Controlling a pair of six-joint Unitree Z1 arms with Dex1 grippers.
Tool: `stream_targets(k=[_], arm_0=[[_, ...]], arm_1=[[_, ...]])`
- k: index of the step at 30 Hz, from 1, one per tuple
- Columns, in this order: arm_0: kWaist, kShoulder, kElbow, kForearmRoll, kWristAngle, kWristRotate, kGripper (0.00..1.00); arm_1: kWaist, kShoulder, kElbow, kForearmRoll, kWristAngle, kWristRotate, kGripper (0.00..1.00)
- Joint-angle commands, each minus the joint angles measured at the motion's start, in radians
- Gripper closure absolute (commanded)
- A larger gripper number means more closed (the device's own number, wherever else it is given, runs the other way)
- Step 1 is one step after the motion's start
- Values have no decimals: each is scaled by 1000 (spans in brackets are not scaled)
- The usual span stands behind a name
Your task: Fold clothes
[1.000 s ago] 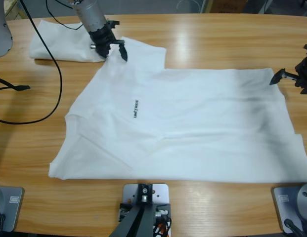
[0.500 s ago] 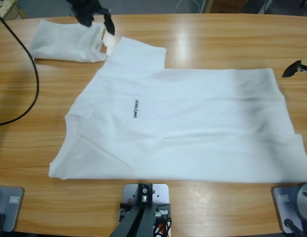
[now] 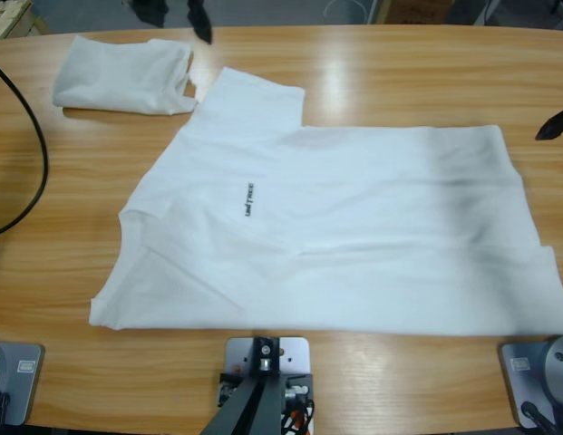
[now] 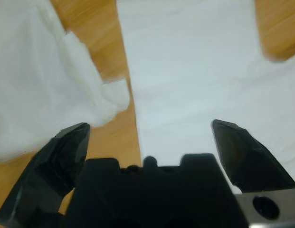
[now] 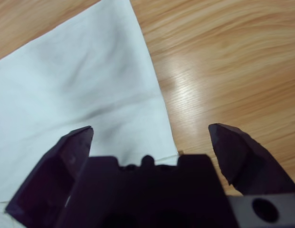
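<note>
high view: our t-shirt [image 3: 335,227] lies partly folded mid-table, the folded one [image 3: 122,74] at its 10 o'clock. since a second ago our left gripper [image 4: 149,137] and right gripper [image 5: 149,137] have lifted away, jaws spread, empty; the next fold hasn't begun.

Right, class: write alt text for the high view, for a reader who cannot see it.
A white T-shirt with small black chest lettering lies partly folded on a wooden table. A second white T-shirt, folded, sits at the far left corner, with one open pincer above it.
</note>
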Motion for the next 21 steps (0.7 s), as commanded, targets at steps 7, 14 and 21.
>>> stream_targets(k=[7, 14, 21], arm_0=[[148, -247, 522, -497, -398, -7, 20], [232, -100, 508, -562, -670, 13, 41], [200, 49, 434, -559, -605, -18, 41]], arm_1=[[20, -10, 35, 7, -15, -24, 0], [20, 20, 31, -1, -33, -39, 0], [20, 69, 30, -19, -39, -41, 0]])
